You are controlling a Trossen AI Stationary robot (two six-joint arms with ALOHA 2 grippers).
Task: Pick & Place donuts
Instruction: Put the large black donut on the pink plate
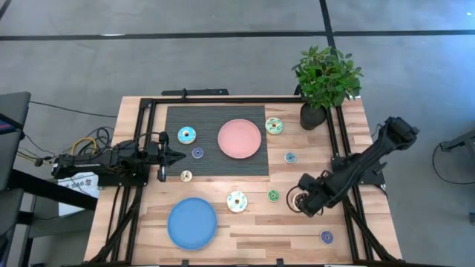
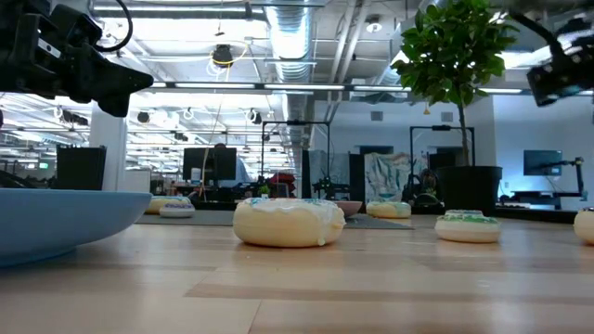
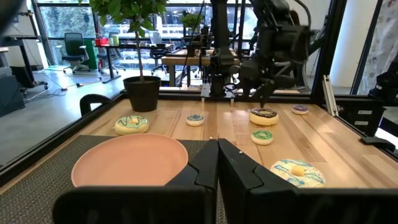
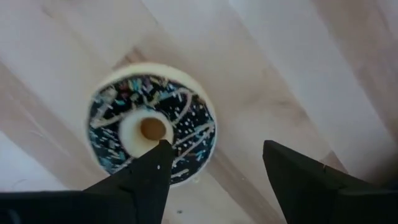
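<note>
A brown-iced donut with sprinkles (image 4: 152, 127) lies flat on the wooden table at the right (image 1: 295, 199). My right gripper (image 4: 214, 165) is open and points down just above it. One fingertip (image 4: 158, 158) stands over the ring's hole edge and the other is beyond its rim. The left wrist view shows this gripper (image 3: 261, 99) a little over the donut (image 3: 263, 114). My left gripper (image 3: 217, 165) is shut and empty, level over the dark mat's left edge (image 1: 177, 156). Other donuts lie around: a light blue one (image 1: 187, 135), a white one (image 1: 237, 201) and a small green one (image 1: 273, 196).
A pink plate (image 1: 239, 139) lies on the dark mat (image 1: 215, 167) and a blue plate (image 1: 191, 222) near the front edge. A potted plant (image 1: 326, 81) stands at the far right. More small donuts lie by it (image 1: 274, 125), (image 1: 289, 157) and at the front right (image 1: 326, 236).
</note>
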